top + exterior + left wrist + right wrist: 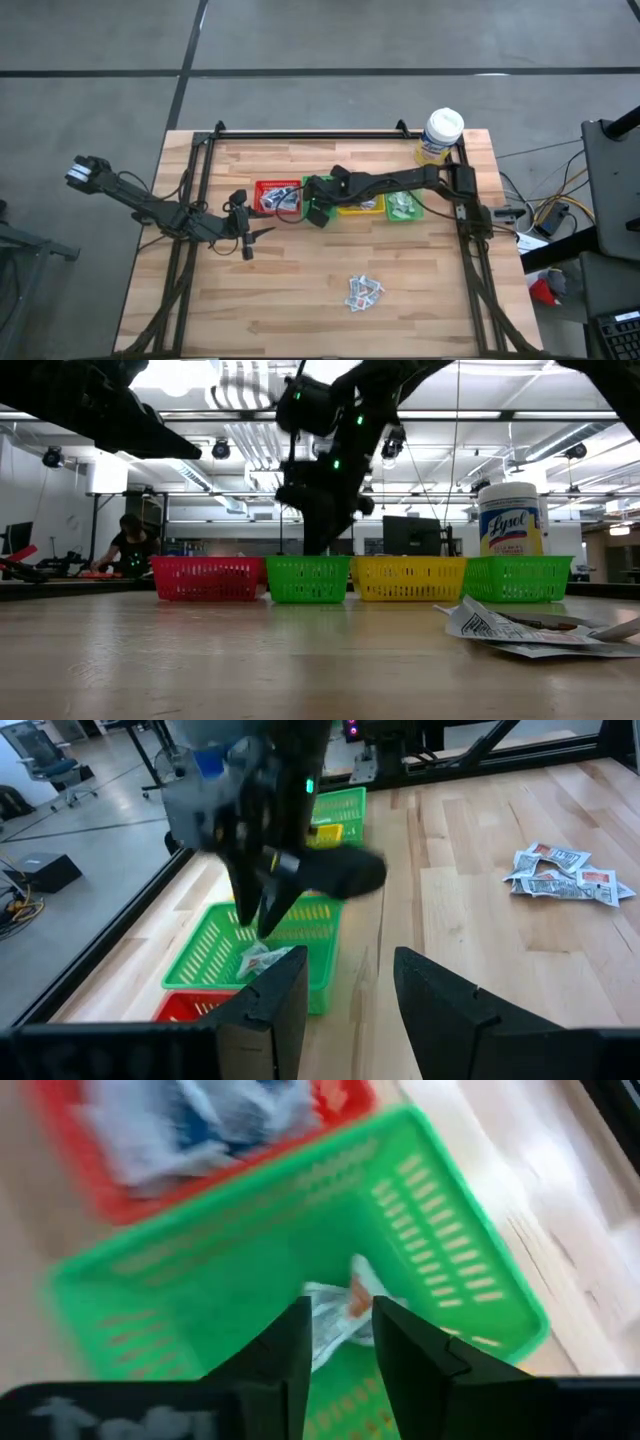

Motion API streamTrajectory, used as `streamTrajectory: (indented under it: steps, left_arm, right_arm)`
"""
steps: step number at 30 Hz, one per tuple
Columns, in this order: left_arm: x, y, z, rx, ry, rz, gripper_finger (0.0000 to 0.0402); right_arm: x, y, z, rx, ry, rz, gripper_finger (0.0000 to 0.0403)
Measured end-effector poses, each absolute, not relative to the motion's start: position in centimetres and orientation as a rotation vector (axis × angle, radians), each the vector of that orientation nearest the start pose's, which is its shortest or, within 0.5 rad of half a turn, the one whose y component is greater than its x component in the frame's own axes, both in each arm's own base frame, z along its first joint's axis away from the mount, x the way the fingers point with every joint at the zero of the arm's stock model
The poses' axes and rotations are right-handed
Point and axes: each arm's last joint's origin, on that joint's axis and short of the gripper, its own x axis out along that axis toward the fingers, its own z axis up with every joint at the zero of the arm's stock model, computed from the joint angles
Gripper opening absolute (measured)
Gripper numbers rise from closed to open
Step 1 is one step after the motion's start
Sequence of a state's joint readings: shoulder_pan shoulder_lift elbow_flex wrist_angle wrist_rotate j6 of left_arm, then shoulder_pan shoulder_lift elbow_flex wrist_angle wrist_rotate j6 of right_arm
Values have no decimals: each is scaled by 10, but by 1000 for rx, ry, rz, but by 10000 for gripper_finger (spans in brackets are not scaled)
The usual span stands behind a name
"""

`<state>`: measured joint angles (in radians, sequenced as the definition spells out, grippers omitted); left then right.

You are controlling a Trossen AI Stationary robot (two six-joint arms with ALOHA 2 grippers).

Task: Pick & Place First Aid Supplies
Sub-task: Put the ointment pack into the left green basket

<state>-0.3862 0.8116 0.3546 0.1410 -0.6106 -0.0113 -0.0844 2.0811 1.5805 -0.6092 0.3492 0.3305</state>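
right gripper (338, 1342) over the green bin (440, 1240), fingers slightly apart, not clamped; a packet (340, 1308) lies in the bin right beneath its tips, looks just dropped. place step about done. next: lift clear and reach back to the packet pile (363, 292) in front of the bins, on open table. left gripper (252, 236) waits beside the red bin (262, 187), fingers spread, empty.

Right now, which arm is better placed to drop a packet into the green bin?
Right. Its tool hangs over the green bin beside a packet. The left tool waits open, off to the side.
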Motion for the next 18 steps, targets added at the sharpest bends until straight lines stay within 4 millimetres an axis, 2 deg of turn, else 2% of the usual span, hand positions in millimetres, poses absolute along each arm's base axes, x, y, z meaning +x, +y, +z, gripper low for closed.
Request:
streamTrajectory:
  steps: [5,10,18]
  left_arm:
    - [165,-49,212,142,280,223,151]
    - [165,-49,212,144,284,223,151]
    - [165,-49,211,145,285,223,151]
  right_arm:
    - [421,-29,212,148,1070,-381,114]
    - [402,5,236,95,1130,-268,109]
    - [381,73,242,-61,1168,-82,91]
